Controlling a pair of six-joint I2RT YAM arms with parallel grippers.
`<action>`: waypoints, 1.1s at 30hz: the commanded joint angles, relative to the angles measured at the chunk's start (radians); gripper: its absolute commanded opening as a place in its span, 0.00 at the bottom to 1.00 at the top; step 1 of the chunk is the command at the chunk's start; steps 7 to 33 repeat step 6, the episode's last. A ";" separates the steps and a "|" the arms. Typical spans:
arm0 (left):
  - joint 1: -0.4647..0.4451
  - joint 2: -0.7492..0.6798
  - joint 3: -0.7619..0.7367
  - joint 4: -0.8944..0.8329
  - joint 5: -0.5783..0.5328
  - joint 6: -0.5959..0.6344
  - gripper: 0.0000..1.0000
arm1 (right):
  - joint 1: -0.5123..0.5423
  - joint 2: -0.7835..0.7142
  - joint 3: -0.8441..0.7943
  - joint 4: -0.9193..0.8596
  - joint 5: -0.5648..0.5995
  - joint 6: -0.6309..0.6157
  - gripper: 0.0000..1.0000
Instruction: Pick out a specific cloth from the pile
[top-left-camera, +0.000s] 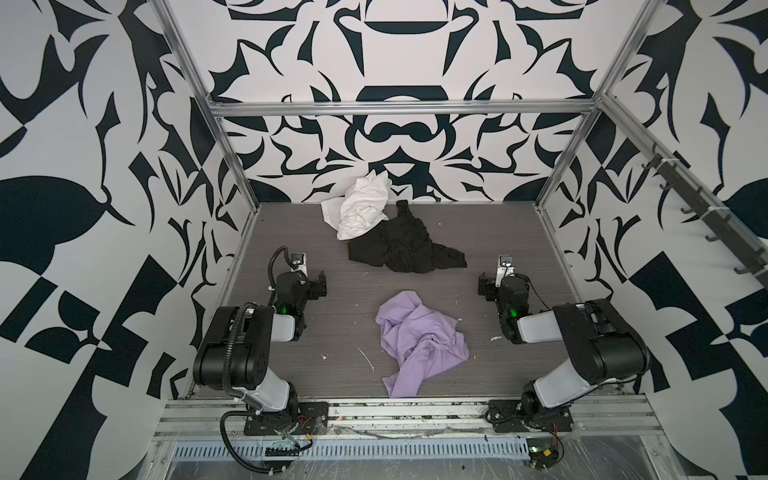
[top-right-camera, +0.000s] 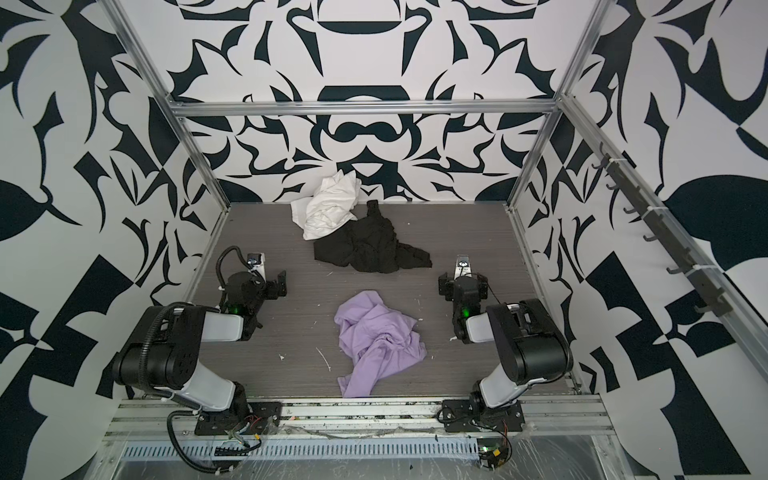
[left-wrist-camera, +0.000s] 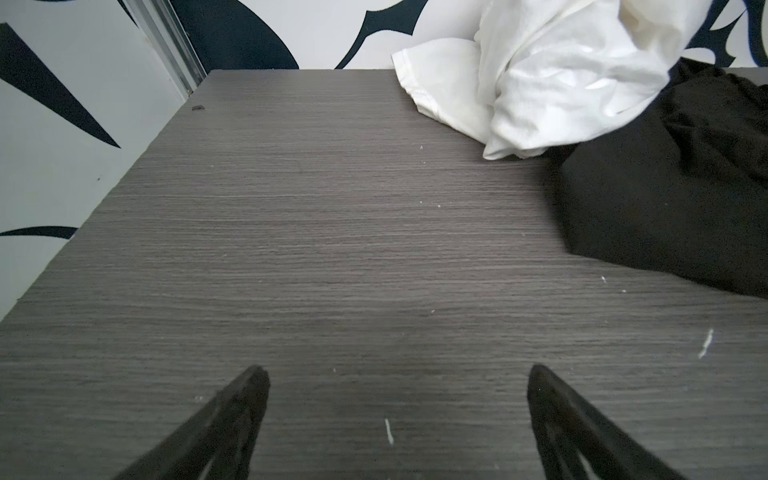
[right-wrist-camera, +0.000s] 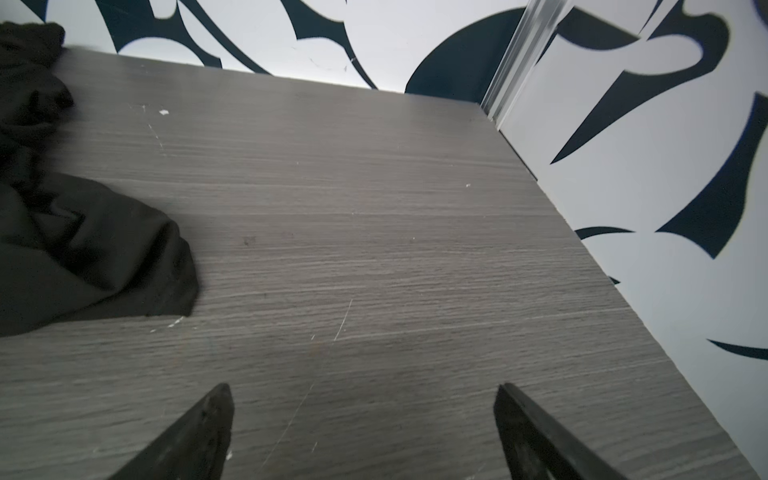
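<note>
The lavender cloth (top-left-camera: 419, 340) (top-right-camera: 380, 340) lies crumpled by itself on the grey table, near the front and midway between the two arms. What is left of the pile sits at the back: a white cloth (top-left-camera: 363, 203) (left-wrist-camera: 540, 83) leaning on the wall and overlapping a black cloth (top-left-camera: 399, 245) (right-wrist-camera: 75, 249). My left gripper (top-left-camera: 305, 279) (left-wrist-camera: 398, 370) is open and empty over bare table, left of the lavender cloth. On the other side of it my right gripper (top-left-camera: 505, 282) (right-wrist-camera: 363, 388) is also open and empty.
Patterned black-and-white walls and aluminium frame posts (top-left-camera: 232, 166) close in the grey wood-grain table (top-left-camera: 332, 332) on three sides. Small white flecks (top-left-camera: 368, 359) dot the surface. A rail of hooks (top-left-camera: 706, 216) runs along the right wall. The arm bases stand on the front rail.
</note>
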 joint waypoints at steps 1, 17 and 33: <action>0.002 -0.004 -0.007 0.048 0.012 -0.010 1.00 | -0.014 -0.012 0.025 -0.007 -0.037 0.026 1.00; 0.002 -0.006 -0.009 0.051 0.014 -0.007 1.00 | -0.016 -0.016 0.014 0.004 -0.032 0.016 1.00; 0.002 -0.006 -0.009 0.051 0.014 -0.007 1.00 | -0.016 -0.016 0.014 0.004 -0.032 0.016 1.00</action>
